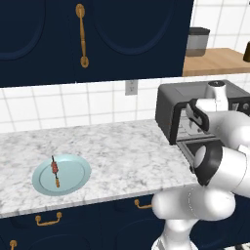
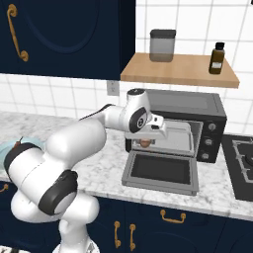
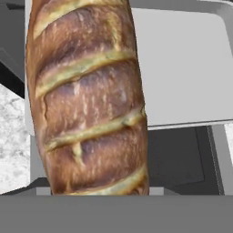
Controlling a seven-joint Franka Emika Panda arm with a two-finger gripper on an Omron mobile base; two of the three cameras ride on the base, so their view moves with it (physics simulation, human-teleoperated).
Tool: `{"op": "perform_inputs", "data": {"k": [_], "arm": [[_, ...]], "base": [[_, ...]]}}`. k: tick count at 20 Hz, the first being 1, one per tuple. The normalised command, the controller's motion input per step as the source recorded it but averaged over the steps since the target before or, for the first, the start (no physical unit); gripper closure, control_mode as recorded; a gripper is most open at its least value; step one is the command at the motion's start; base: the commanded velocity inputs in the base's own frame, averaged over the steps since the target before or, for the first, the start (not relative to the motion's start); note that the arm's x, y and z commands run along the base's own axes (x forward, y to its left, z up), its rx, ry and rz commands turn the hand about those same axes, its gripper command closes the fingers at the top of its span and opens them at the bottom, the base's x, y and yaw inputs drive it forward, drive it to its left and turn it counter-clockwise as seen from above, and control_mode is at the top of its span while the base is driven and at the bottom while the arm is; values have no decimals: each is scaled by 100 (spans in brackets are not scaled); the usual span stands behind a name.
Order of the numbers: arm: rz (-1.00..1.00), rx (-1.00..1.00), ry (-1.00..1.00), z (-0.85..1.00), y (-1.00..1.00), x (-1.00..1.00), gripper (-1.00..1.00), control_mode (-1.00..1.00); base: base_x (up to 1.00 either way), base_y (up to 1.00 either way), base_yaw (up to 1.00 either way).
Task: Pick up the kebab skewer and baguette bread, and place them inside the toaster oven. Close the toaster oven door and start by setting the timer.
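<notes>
Golden-brown, diagonally scored baguette bread point(image 3: 86, 98) fills the gripper's point(image 2: 148, 141) grasp at the black toaster oven's point(image 2: 197, 111) mouth | glass door point(image 2: 160, 170) dropped flat | kebab skewer point(image 1: 55, 171) on pale-blue plate point(image 1: 78, 180), worktop's front-left edge

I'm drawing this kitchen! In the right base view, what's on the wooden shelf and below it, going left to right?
Grey canister → brown bottle on the shelf; below, baguette bread inside the toaster oven → stove burner.

1 kebab skewer point(image 1: 55, 171) on 1 plate point(image 1: 78, 178), left of 1 toaster oven point(image 2: 207, 116); 1 baguette bread point(image 3: 86, 95) at oven mouth; 1 jar point(image 2: 162, 45) & 1 bottle point(image 2: 216, 58) above oven.
</notes>
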Motion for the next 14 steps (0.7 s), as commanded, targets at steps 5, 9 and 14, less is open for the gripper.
{"op": "perform_inputs", "data": {"k": [5, 9, 14], "arm": [[11, 2, 0, -14, 5, 24, 100, -100], [12, 0, 0, -12, 0, 32, 100, -100], [11, 0, 0, -13, 0, 21, 100, -100]], "base": [[0, 0, 0], [0, 0, 0], [0, 0, 0]]}}
